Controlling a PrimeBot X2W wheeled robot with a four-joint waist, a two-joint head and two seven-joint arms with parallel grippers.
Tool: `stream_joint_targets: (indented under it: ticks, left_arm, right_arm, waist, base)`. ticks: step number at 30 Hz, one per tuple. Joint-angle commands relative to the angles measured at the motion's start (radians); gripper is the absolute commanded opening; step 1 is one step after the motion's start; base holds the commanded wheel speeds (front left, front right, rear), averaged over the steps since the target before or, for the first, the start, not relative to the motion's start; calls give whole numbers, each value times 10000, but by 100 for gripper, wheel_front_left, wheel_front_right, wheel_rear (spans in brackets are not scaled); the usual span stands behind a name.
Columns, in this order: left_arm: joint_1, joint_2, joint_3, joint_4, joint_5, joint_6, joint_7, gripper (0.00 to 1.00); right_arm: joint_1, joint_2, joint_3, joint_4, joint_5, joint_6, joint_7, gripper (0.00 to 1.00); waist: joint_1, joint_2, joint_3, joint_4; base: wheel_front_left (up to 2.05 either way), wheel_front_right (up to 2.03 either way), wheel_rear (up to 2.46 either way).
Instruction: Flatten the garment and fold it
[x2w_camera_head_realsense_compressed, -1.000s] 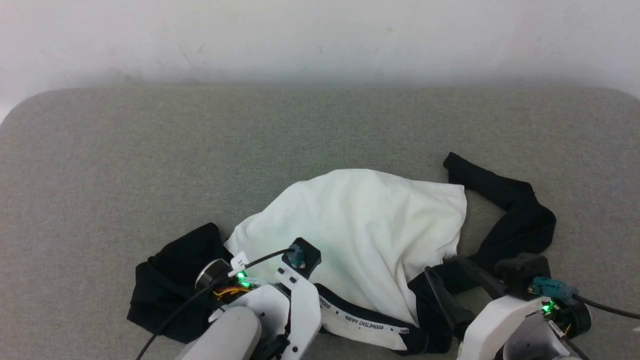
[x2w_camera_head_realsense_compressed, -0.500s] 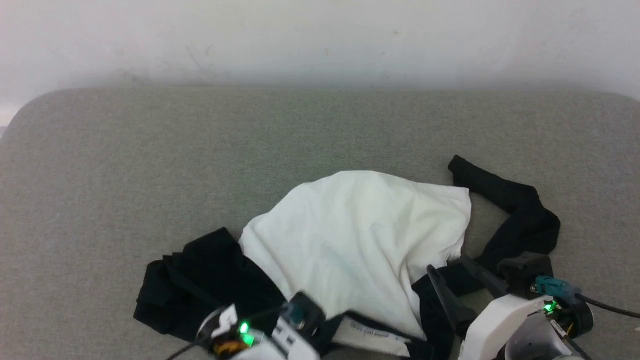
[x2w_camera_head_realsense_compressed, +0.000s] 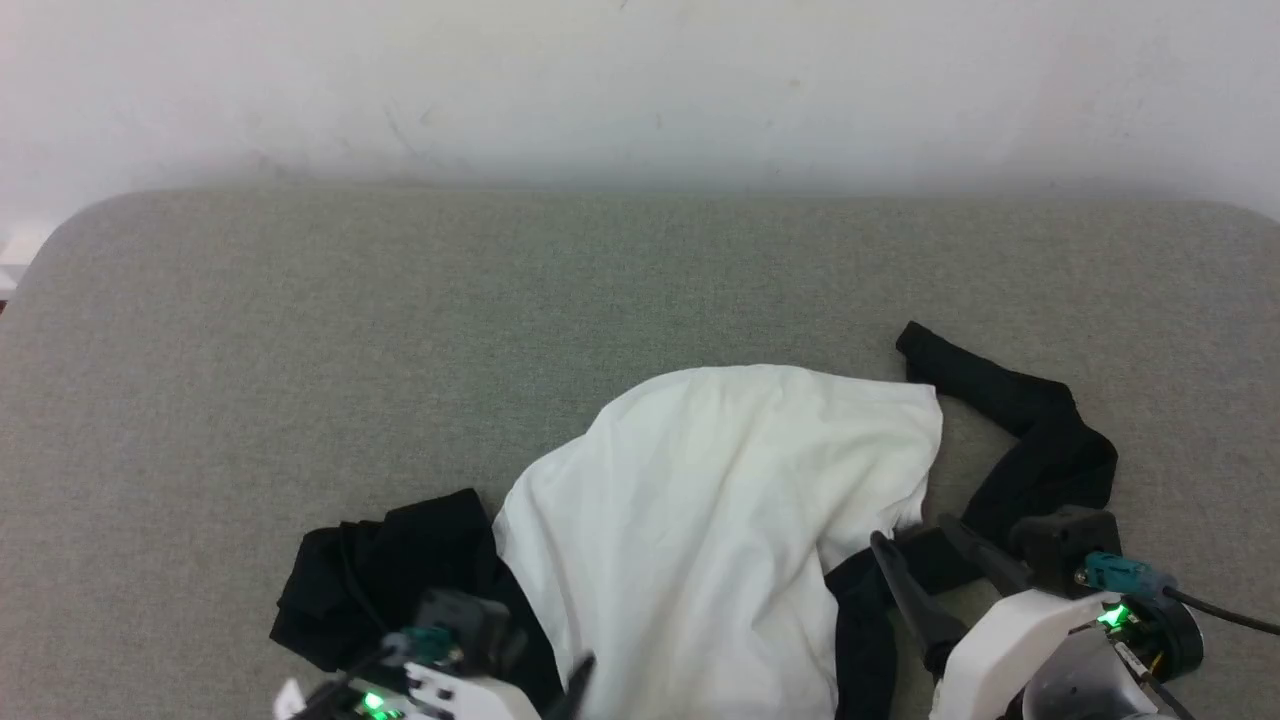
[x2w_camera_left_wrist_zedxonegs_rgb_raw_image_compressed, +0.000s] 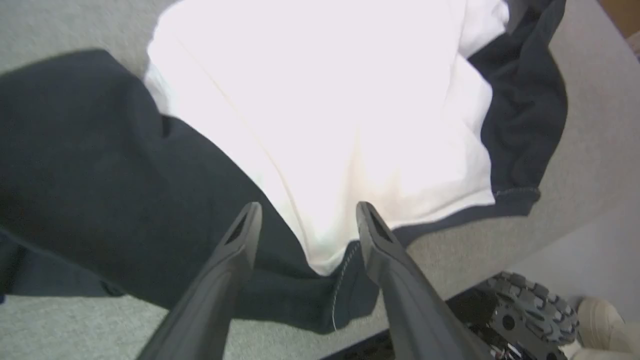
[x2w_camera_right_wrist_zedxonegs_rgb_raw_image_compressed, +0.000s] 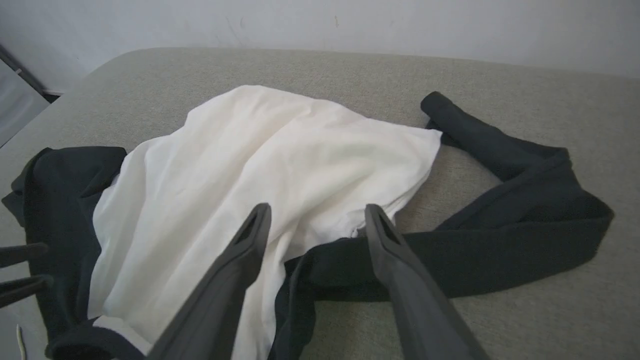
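the garment (x2w_camera_head_realsense_compressed: 720, 500) looks soft and floppy (light too); best grab the black sleeve (x2w_camera_head_realsense_compressed: 1040, 440) at 3 o'clock. left fingers (x2w_camera_left_wrist_zedxonegs_rgb_raw_image_compressed: 235, 250) and right fingers (x2w_camera_right_wrist_zedxonegs_rgb_raw_image_compressed: 395, 260) stand apart.

I can't read any text from here: the garment (x2w_camera_head_realsense_compressed: 700, 500) shows no legible print, and the white tag (x2w_camera_head_realsense_compressed: 288, 697) at the head view's lower left is too blurred.

light: bright, even | shadows: soft | glare: the garment (x2w_camera_left_wrist_zedxonegs_rgb_raw_image_compressed: 320, 90) glows white, left wrist view | blur: same view fuzzy
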Motion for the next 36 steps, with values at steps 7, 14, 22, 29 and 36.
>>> stream_joint_targets:
  ticks: [7,14,22,29,36]
  left_arm:
    - [-1218,-369,568,552,748,6,-2531,100]
    - [-4070,-1043,78,3326,1138,-1011,-3451,100]
    - [-6476,-1207,-497,6263,1104,-2079,-2396,100]
    - [-7198,-244,-919,6928,557,-2436,-315,100]
    - [-7766,1368,-1703,5590,-1049,-2503,979,0]
  right_arm:
    - [156,92,-255,-117,-185,-7,-36,100]
    - [-283,166,-254,-447,-333,-7,-705,100]
    - [-1178,245,14,-472,-462,-7,-2715,100]
    - [-1619,326,207,-53,-471,-7,-3929,100]
    - [-1900,391,347,454,-314,-7,-4260,100]
  waist:
    - [0,-1,-86,-142]
    - [0,-1,475,-562]
    - [0,-1,1418,-1729]
    - [0,-1,1951,-2670]
    - [0,-1,2411,-3280]
  base:
    - [0,0,0]
    - [0,0,0]
    - [0,0,0]
    - [0,0,0]
    - [0,0,0]
